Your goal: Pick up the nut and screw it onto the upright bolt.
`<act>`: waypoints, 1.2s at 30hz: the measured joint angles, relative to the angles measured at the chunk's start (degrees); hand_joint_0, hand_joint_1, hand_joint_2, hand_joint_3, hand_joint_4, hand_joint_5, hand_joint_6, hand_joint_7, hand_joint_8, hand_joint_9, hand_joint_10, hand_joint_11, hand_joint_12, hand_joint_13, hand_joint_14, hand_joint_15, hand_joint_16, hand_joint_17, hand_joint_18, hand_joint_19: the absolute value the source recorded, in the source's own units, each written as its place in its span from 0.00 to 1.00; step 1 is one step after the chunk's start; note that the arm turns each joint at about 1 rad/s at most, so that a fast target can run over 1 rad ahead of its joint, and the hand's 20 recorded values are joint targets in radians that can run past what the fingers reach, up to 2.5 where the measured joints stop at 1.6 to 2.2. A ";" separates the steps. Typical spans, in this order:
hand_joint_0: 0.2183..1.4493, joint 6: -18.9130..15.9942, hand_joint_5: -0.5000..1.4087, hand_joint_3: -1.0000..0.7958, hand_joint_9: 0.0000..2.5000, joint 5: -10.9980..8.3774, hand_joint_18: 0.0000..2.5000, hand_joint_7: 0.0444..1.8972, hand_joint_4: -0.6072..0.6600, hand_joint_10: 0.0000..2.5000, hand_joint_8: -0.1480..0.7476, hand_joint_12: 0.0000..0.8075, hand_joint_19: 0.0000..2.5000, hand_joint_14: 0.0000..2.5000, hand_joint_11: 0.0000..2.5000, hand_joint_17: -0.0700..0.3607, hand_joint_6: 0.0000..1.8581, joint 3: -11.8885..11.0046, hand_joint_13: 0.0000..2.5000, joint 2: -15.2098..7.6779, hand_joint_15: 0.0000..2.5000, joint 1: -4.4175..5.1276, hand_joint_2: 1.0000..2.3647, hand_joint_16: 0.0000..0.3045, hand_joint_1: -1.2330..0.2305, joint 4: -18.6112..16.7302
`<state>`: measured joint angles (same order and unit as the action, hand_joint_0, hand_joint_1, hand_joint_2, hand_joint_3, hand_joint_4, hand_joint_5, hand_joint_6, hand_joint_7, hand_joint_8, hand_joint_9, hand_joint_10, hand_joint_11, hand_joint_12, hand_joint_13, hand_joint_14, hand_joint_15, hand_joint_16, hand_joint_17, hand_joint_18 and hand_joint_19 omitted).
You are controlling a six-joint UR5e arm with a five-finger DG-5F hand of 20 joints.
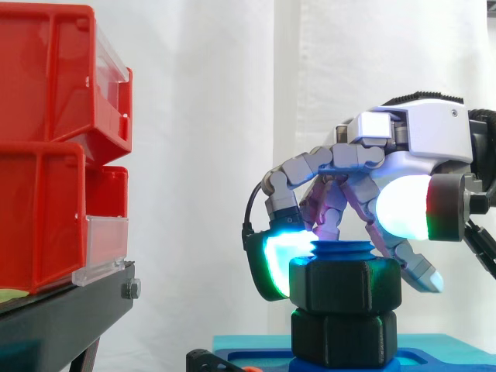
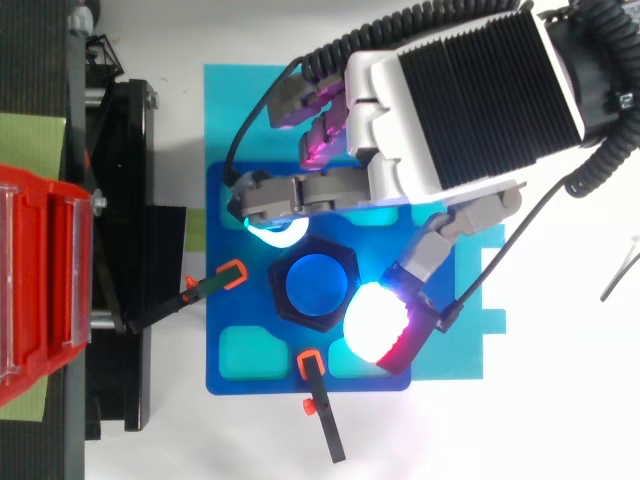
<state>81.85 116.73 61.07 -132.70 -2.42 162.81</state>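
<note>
Black nut (image 1: pixel 346 284) is seated on the upright blue bolt (image 2: pixel 316 285), above 1 lower nut (image 1: pixel 344 338) — the hand (image 1: pixel 418 132) is curled round it, a glowing pad (image 1: pixel 279 256) pressed to its left side.

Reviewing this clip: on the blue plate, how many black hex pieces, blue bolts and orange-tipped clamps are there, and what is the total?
Black hex pieces: 2, upper stacked on lower
Blue bolt: 1
Orange-tipped clamps: 2
Total: 5

Red bins (image 1: pixel 46 147) sit on a black stand (image 1: pixel 70 310), white curtain (image 1: pixel 217 116) behind
</note>
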 measured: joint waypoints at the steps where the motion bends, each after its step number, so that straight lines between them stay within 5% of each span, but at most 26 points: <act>1: 0.20 0.05 0.32 0.28 0.88 0.13 0.41 0.77 0.55 0.01 0.45 0.26 0.04 0.00 0.16 0.28 0.28 -0.14 0.54 0.00 0.00 -0.11 0.00 0.07 0.66 0.19; 6: 0.19 0.37 0.32 0.28 0.86 0.70 0.40 0.79 0.55 0.01 0.48 0.27 0.03 0.00 0.16 0.29 0.27 -1.08 0.53 -0.01 0.01 -0.59 0.00 0.08 0.68 1.42; 11: 0.19 0.88 0.27 0.28 0.65 1.11 0.28 0.67 0.61 0.00 0.47 0.35 0.00 0.00 0.06 0.34 0.27 -2.59 0.39 0.01 0.00 -0.99 0.00 0.11 0.71 3.44; 13: 0.18 1.28 0.24 0.28 0.56 1.29 0.24 0.54 0.65 0.00 0.45 0.37 0.00 0.00 0.03 0.36 0.27 -3.82 0.33 -0.01 0.00 -1.14 0.00 0.12 0.71 4.44; 18: 0.17 2.66 0.21 0.28 0.44 1.86 0.18 0.43 0.62 0.00 0.46 0.41 0.00 0.00 0.00 0.40 0.27 -8.21 0.26 -0.01 0.00 -1.34 0.00 0.15 0.70 5.69; 21: 0.17 3.42 0.20 0.28 0.40 2.07 0.15 0.39 0.60 0.00 0.46 0.42 0.00 0.00 0.00 0.41 0.27 -8.91 0.23 -0.01 0.00 -1.27 0.00 0.15 0.70 5.52; 36: 0.17 1.85 0.20 0.28 0.36 -1.86 0.09 0.41 0.62 0.00 0.48 0.45 0.00 0.00 0.00 0.43 0.27 -0.17 0.18 -0.01 0.00 1.72 0.00 0.17 0.70 -0.24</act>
<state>83.70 114.87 60.89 -132.71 -0.69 162.57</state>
